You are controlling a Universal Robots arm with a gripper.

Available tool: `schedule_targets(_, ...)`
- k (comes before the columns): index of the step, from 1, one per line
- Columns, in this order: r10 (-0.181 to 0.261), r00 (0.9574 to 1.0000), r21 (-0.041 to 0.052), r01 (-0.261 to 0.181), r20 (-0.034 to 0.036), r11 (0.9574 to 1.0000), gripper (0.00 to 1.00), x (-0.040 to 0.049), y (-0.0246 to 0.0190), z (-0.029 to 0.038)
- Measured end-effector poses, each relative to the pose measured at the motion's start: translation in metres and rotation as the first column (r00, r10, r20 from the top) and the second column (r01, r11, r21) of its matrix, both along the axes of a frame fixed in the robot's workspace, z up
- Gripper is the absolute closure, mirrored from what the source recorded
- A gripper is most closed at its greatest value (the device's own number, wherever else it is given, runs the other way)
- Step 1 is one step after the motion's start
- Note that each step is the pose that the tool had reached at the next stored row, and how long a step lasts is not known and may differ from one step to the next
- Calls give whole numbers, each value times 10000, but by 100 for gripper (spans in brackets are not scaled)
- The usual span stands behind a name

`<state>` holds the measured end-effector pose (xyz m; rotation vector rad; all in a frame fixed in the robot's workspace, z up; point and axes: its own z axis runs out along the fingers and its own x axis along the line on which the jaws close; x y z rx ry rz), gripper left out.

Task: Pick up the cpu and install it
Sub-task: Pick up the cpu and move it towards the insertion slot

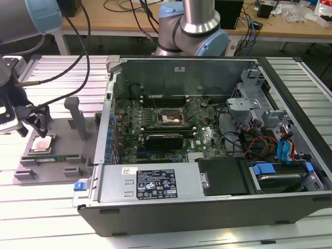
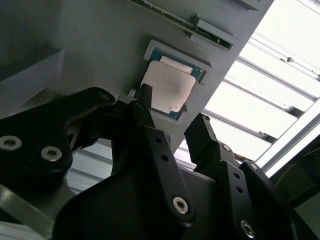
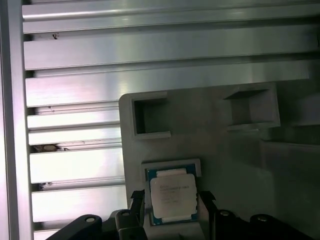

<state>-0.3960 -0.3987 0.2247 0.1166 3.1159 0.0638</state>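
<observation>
**Gripper poised over the cpu in its holder**

The cpu lies flat, metal top up, in a square recess of a grey holder. The holder sits on the slatted aluminium table, on the exterior view's left, just beside the open computer case. The gripper hangs directly above the chip with its black fingers spread apart and nothing between them.

In the first wrist view the two fingertips stand on opposite sides of the cpu, with a narrow strip of the holder showing between each tip and the chip's edge. In the second wrist view the fingers straddle the cpu the same way. The chip rests fully in its recess, not lifted. Whether the tips touch the holder's surface cannot be told.

Inside the case, the motherboard lies flat, and its dark, metal-framed socket sits well apart from the cpu, on the far side of the case wall.
</observation>
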Motion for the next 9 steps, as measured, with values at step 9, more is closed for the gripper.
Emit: schedule_targets(9,0,10000,0,0,0,10000,45,0,0,-89)
